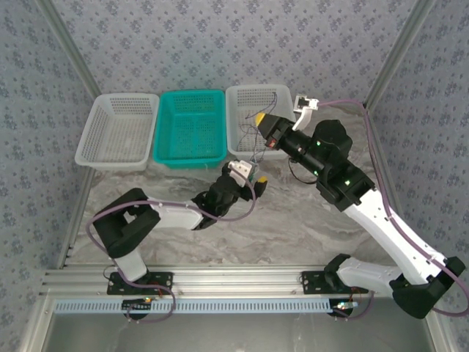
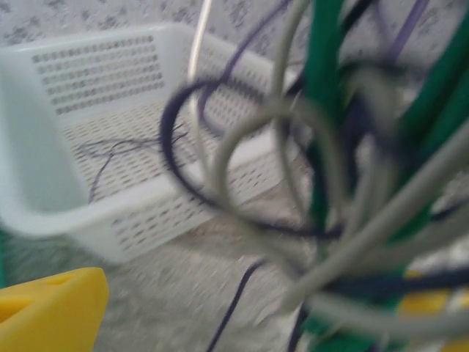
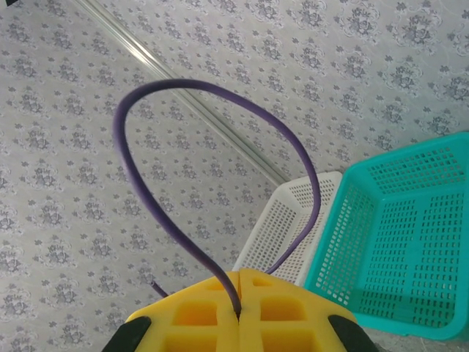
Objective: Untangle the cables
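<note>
Pinching a thin dark purple cable (image 3: 192,83) between pressed-together yellow fingers (image 3: 198,319), the right gripper (image 3: 239,293) hangs over the right-hand white perforated plastic basket (image 1: 249,89). Green, pale and purple cables (image 2: 322,147) dangle tangled, blurred, just before the left gripper (image 1: 254,181); whether it grips them I cannot tell.

I observe: teal basket (image 1: 189,132), perforated plastic; table (image 1: 293,227), smooth marble-pattern finish; cables (image 2: 322,88), smooth plastic sheathing; right gripper (image 3: 239,297), matt yellow plastic.
</note>
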Robot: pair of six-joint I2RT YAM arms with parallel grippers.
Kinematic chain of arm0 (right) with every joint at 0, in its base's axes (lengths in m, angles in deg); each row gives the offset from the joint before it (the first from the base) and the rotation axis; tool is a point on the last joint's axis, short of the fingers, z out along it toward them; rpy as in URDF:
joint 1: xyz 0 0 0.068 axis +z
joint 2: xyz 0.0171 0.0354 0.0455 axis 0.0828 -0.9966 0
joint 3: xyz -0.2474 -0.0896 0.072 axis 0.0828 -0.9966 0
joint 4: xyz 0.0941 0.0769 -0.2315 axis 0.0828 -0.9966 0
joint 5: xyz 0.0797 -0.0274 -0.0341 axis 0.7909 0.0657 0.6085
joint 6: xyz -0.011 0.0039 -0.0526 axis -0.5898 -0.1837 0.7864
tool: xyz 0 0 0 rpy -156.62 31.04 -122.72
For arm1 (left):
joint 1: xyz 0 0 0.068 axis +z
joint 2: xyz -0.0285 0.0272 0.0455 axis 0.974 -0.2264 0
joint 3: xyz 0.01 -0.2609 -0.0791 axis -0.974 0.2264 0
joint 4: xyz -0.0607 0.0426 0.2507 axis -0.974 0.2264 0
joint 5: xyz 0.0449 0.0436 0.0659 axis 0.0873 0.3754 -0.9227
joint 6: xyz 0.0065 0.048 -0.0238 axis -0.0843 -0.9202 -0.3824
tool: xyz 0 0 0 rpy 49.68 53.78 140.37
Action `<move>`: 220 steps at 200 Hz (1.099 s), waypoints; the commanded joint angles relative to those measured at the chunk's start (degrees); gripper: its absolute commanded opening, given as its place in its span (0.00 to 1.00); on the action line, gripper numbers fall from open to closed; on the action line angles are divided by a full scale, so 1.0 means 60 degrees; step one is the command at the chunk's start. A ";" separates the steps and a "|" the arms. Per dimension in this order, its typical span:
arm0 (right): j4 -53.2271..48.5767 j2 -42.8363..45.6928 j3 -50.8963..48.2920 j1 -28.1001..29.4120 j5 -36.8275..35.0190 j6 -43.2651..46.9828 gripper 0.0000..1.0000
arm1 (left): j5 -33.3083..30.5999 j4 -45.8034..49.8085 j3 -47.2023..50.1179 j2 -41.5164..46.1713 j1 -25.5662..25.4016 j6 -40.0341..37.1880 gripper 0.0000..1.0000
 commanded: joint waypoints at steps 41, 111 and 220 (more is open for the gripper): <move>-0.0066 0.0237 0.0256 0.0106 -0.0752 -0.0045 0.00 | 0.1172 -0.0393 -0.0674 -0.0620 0.0233 0.1288 0.45; -0.2210 0.1580 0.1753 -0.1971 -0.2819 0.1264 0.00 | 0.1339 -0.0211 0.1329 0.0194 0.0493 0.2115 0.25; -0.4402 0.2121 0.3192 -0.5679 -0.2906 0.1309 0.00 | 0.0442 0.0345 0.3911 0.1875 0.1176 0.2952 0.12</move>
